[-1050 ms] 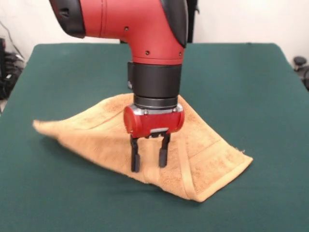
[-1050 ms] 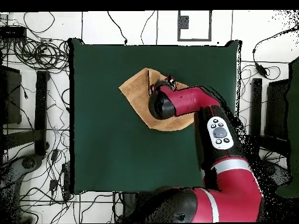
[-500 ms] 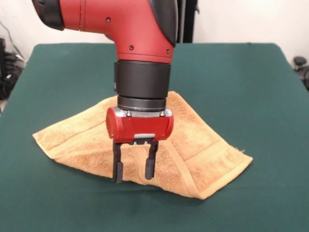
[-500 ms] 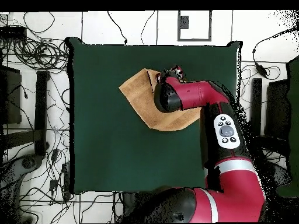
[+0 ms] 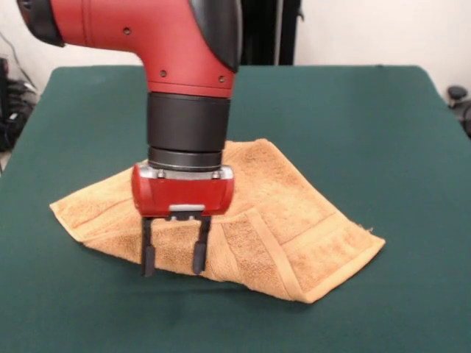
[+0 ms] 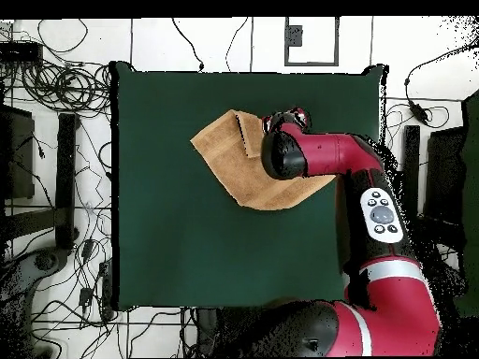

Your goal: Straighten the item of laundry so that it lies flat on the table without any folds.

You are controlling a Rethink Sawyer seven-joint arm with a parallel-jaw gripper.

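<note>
Over the towel's [image 5: 250,213] near edge, mid-table [image 5: 383,118], the gripper [image 5: 174,259] hangs spread and empty, straddling the thick folded hem; the folded-over flap runs off toward the right corner, so towel bulk lies right of and behind it.

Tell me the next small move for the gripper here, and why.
Probably lower the gripper and close on the towel's near folded edge. Its open fingers hang at that edge, and the towel lies doubled over on the table, so the top layer needs pulling out.
</note>
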